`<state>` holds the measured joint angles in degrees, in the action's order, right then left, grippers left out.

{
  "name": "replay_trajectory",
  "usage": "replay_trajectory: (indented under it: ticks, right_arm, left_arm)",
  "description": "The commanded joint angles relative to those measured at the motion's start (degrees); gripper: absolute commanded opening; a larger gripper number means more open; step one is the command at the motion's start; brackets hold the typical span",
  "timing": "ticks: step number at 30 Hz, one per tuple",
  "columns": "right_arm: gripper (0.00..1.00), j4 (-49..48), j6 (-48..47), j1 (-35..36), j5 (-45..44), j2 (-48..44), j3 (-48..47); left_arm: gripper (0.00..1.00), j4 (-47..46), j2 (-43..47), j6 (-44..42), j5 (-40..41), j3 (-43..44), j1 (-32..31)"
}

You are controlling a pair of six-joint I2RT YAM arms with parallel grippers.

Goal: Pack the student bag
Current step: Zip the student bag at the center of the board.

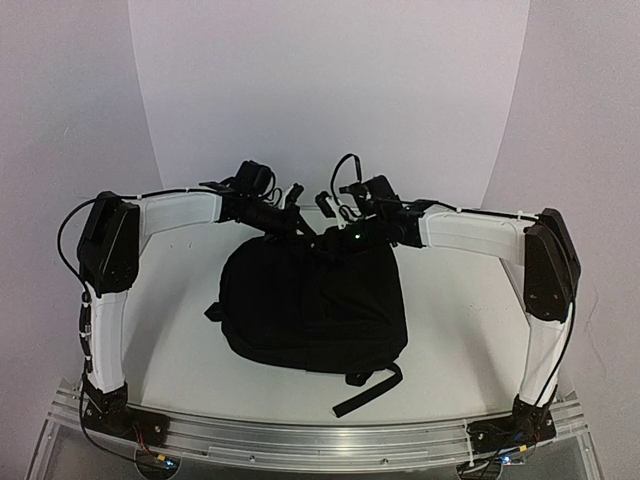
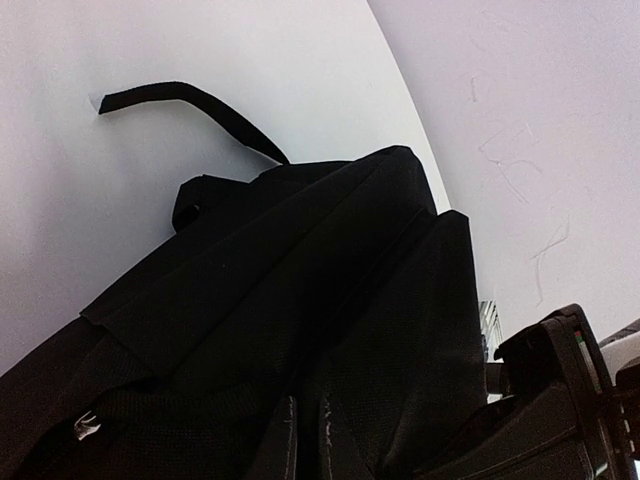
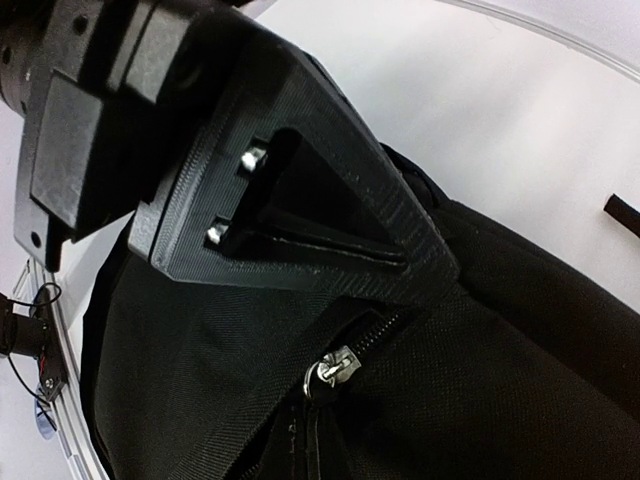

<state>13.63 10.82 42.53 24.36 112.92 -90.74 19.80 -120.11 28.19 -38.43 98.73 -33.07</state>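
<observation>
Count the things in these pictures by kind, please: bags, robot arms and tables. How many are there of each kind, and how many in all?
Student bag: 1
Robot arms: 2, the left arm and the right arm
Table: 1
Total: 4

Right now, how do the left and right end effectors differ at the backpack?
The left end effector reaches the backpack's far end from the left, while the right end effector comes from the right. The right one's fingers are closed on the zipper pull, while the left one's sit among plain fabric folds. Shared: both are shut and both are at the backpack's far end.
</observation>
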Motion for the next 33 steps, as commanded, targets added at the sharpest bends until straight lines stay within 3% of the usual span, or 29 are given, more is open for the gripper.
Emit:
replay_trajectory:
  ticks: [1,12,33]
  right_arm:
    - [0.0,3.0,1.7,2.6,-3.1,-4.4,-1.5]
    - [0.0,6.2,6.3,6.9,-9.2,-11.5,5.9]
    - [0.0,6.4,18.0,14.7,-9.2,-22.4,22.2]
  left_arm:
    - [0.0,-3.6,1.4,0.6,3.4,-1.3,-0.2]
    - [0.0,-7.4,1.9,2.0,6.5,-2.6,1.4]
    - [0.0,-10.4,0.0,2.7,8.9,-1.0,2.8]
